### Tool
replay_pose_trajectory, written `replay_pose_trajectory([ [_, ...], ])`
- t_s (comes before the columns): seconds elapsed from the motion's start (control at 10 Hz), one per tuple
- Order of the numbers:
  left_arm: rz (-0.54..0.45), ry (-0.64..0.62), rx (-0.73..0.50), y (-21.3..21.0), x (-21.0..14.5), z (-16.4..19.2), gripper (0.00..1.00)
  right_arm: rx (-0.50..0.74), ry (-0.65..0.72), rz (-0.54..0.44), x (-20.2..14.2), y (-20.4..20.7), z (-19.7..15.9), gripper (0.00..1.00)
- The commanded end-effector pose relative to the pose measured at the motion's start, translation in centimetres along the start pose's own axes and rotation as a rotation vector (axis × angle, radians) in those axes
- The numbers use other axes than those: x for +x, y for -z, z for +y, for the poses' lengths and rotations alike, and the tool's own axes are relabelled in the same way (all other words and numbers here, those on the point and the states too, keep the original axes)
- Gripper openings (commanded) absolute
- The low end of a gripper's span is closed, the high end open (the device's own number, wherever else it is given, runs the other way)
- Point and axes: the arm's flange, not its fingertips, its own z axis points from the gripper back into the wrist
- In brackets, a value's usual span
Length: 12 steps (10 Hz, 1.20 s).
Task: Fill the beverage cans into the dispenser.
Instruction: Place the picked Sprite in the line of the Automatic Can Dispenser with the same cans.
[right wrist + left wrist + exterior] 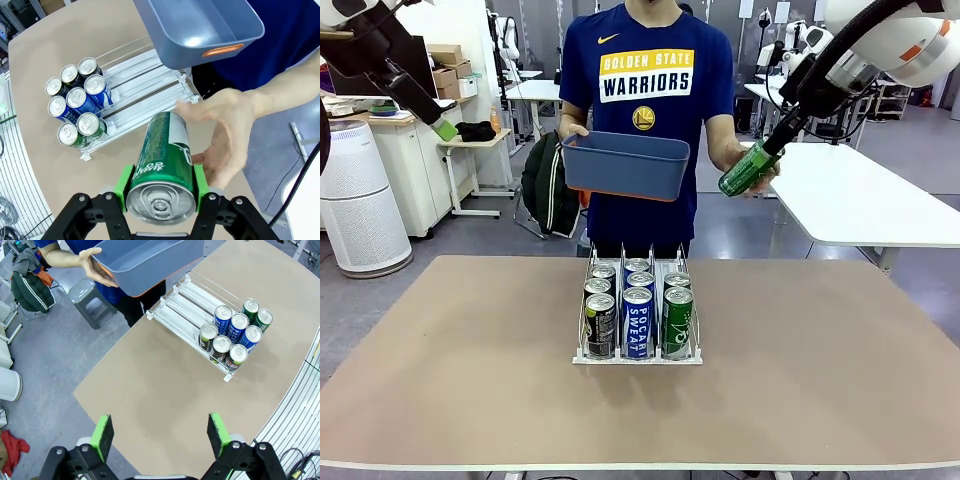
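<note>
The brown surface (470, 350) carries the white dispenser (588, 352), lanes running toward the person holding a blue-grey bin (625, 165); eight cans (638, 322) stand upright at its near end; the right pincer (767, 150) clasps a green can (748, 170) aloft, tilted, silver top toward the wrist, beside the person's hand (220, 135); the left pincer (162, 435) hangs released.

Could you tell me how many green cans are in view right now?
3. Two green cans stand one behind the other in the dispenser's right-hand lane, front and back; the third green can is held in the right claw, beside the person's hand.
</note>
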Motion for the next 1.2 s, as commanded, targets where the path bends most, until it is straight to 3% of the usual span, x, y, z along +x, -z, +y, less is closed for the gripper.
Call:
replay_pose_trajectory([
  [0.0,0.005,-0.004,-0.001,0.11,-0.57,-0.19,1.0,-0.01,-0.001,-0.006,0.07,-0.18,-0.12,0.2],
  [1.1,0.005,-0.004,-0.001,0.11,-0.57,-0.19,1.0,-0.01,-0.001,-0.006,0.07,-0.18,-0.12,0.2],
])
